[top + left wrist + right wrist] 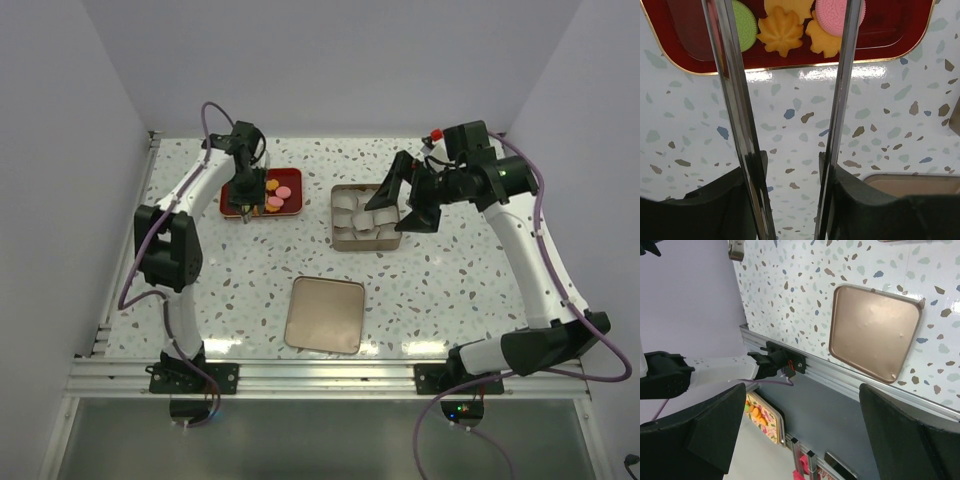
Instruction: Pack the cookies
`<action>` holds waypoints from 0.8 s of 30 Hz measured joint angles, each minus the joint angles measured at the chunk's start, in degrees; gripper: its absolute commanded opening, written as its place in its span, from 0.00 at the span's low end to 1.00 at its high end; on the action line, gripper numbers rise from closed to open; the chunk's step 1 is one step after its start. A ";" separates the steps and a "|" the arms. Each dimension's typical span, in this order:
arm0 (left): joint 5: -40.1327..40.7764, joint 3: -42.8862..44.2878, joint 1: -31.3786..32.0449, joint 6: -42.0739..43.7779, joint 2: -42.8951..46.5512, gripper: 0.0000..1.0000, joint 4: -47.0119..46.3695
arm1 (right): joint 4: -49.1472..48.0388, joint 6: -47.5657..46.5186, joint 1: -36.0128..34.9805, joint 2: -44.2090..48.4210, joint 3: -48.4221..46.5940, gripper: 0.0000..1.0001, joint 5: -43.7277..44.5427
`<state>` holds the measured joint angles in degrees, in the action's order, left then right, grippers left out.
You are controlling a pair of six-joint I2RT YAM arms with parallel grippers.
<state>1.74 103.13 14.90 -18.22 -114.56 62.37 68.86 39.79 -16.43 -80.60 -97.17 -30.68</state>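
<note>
**Left arm over the cookie tray, fingers part open and empty**

In the upper left of the top view, the left gripper (241,205) hangs over the red tray (290,212), where the cookies (782,32) lie close together. In the wrist view, its long metal fingers (732,100) stand partly apart with nothing between them. Green, yellow and pink cookies show at the top edge, the pink one overlapping a yellow one. To pick cleanly, I judge it best to straddle one cookie by its rim, lower the tips almost to the tray floor and close gently, since the thin blades could crack a cookie or drag its neighbour. The right gripper (402,205), spread wide and holding nothing, sits at the right edge of the tin (366,244) of white paper cups (358,205), right of the tray.
</note>
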 measured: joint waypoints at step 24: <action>1.38 1.20 -5.03 -0.13 -4.79 0.65 1.53 | -2.01 0.15 0.11 2.40 5.68 0.99 -0.09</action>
<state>3.11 104.33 9.87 -18.35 -119.35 63.90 66.85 39.94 -16.32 -78.19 -91.48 -30.76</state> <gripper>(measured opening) 0.646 0.986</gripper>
